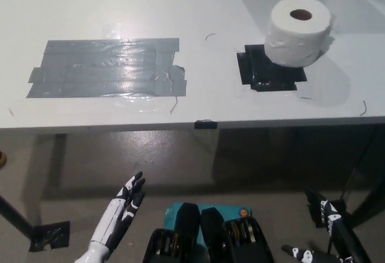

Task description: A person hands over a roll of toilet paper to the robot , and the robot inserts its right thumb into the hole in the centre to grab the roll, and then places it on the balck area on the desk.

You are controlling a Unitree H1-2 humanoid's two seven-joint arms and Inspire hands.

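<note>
A white roll of toilet paper (298,32) stands upright on the white desk, its brown core hole facing up. It rests on the far right corner of the black taped area (267,70) and partly overhangs it. Nothing touches the roll. My black right hand (325,236) is low at the bottom right, below the desk edge, fingers apart and holding nothing. Resting at the lower left, below the desk, is my white left hand (123,206), also open with fingers extended.
A large patch of grey tape (108,67) lies on the left half of the desk (198,10). A small black tape mark (206,123) sits on the desk's front edge. Table legs and a floor base (45,236) stand below.
</note>
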